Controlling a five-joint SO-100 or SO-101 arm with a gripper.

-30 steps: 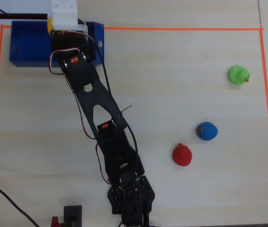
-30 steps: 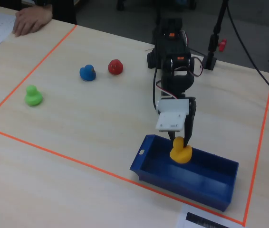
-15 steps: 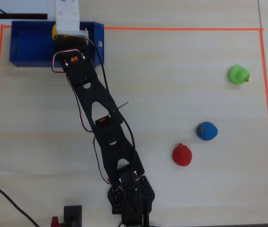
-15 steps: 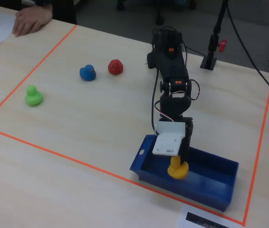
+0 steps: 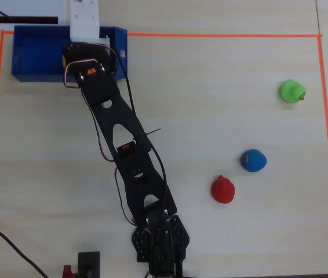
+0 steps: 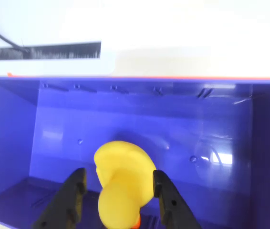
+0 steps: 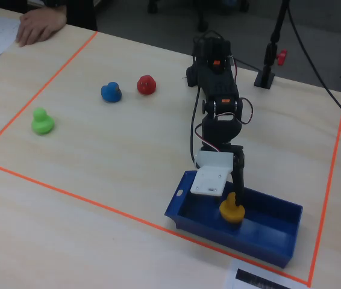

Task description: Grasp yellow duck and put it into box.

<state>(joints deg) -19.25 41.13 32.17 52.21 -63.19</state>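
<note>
You had the yellow duck down inside the box, low over its blue floor, with the gripper reaching in over the near wall. The fingers sat on either side of the duck, apparently touching it, so I read it as held between them, not let go yet; whether it rested on the floor, I couldn't tell. The risk from there: lift away before the jaws parted and the duck would ride back out with you. Part them too little and a finger could drag it against the wall or nudge the bin.
</note>
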